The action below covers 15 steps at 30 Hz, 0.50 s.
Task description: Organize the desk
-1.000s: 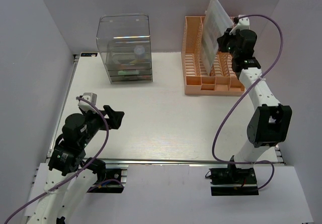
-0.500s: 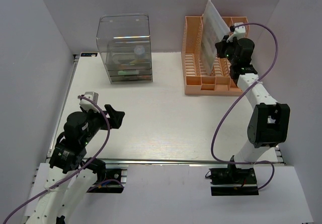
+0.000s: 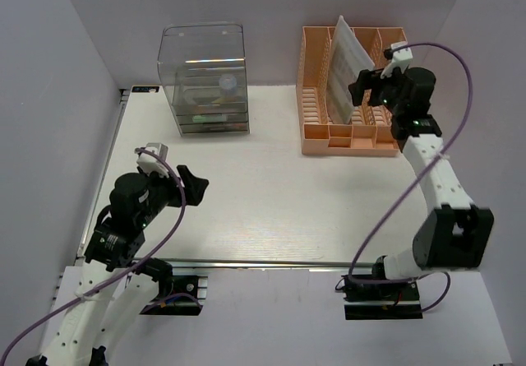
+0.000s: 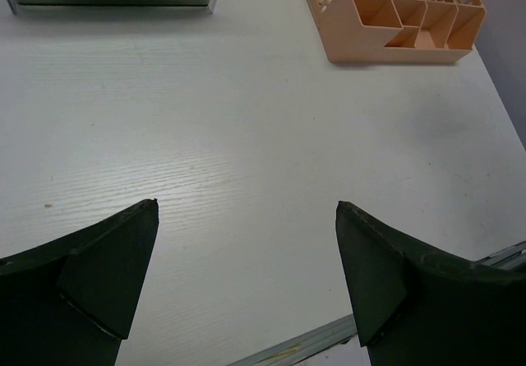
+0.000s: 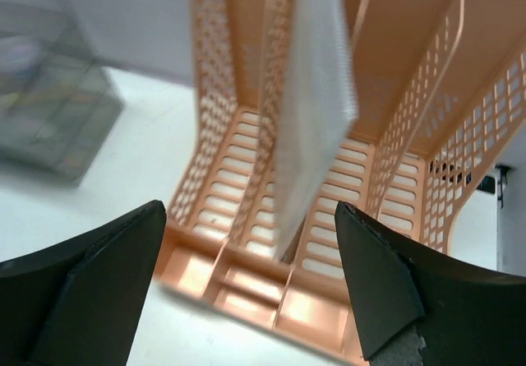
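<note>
Both spread, empty: left gripper (image 4: 246, 207) over desk (image 4: 246, 94), right gripper (image 5: 249, 207) facing racked sheet (image 5: 316, 94).

Left arm (image 3: 123, 218) and right arm (image 3: 436, 177) are built alike: white tubular links joined by rounded black motor housings; each rises from a black base plate (image 3: 382, 296) bolted to a white board; a purple cable (image 3: 355, 251) runs in a loose loop along each; a small white camera block (image 3: 152, 152) caps each wrist; the jaws are dark, matt wedges with scuffed pale edges.
</note>
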Motion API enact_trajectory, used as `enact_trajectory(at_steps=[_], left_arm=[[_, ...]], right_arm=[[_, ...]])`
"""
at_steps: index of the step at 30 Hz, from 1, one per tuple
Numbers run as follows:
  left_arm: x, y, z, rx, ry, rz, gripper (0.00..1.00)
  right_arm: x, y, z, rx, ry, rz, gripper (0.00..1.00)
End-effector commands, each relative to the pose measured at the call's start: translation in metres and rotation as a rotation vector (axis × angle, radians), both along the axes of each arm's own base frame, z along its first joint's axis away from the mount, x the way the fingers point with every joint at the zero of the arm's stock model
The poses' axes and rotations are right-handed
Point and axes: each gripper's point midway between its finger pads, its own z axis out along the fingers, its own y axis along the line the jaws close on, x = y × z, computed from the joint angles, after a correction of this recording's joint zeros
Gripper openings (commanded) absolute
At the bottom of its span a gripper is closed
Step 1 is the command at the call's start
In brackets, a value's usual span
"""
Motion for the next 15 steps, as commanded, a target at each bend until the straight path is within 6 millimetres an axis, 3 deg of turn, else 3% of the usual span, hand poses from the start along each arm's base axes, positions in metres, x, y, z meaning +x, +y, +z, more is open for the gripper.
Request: enact_trajectory(at_steps=[1, 2, 4, 7, 9, 10, 11, 15], left_arm=[[0.005, -0.008, 0.028, -0.006, -0.093, -0.049, 0.98], [0.005, -0.009, 0.026, -0.001, -0.097, -0.056, 0.98], [0.008, -0.012, 0.019, 0.002, -0.101, -0.074, 0.98], [0.012, -0.015, 0.008, 0.004, -0.096, -0.079, 0.98], [0.016, -0.016, 0.007, 0.005, -0.098, -0.083, 0.98], [0.018, -0.017, 0.012, 0.007, -0.108, -0.088, 0.98], [0.021, -0.017, 0.012, 0.016, -0.109, -0.085, 0.98], [0.039, -0.017, -0.003, 0.054, -0.085, -0.071, 0.98]], right_arm=[[-0.079, 0.028, 0.031, -0.042, 0.0, 0.224, 0.89], [-0.111, 0.036, 0.043, -0.035, -0.03, 0.276, 0.89], [-0.157, 0.046, 0.02, 0.048, 0.046, 0.326, 0.89], [-0.191, 0.036, -0.023, 0.072, 0.145, 0.26, 0.89], [-0.201, 0.027, -0.047, 0.043, 0.171, 0.212, 0.89], [-0.208, 0.023, -0.047, 0.029, 0.136, 0.197, 0.89], [-0.212, 0.021, -0.067, 0.014, 0.16, 0.19, 0.89], [-0.225, 0.02, -0.089, 0.028, 0.172, 0.182, 0.89]])
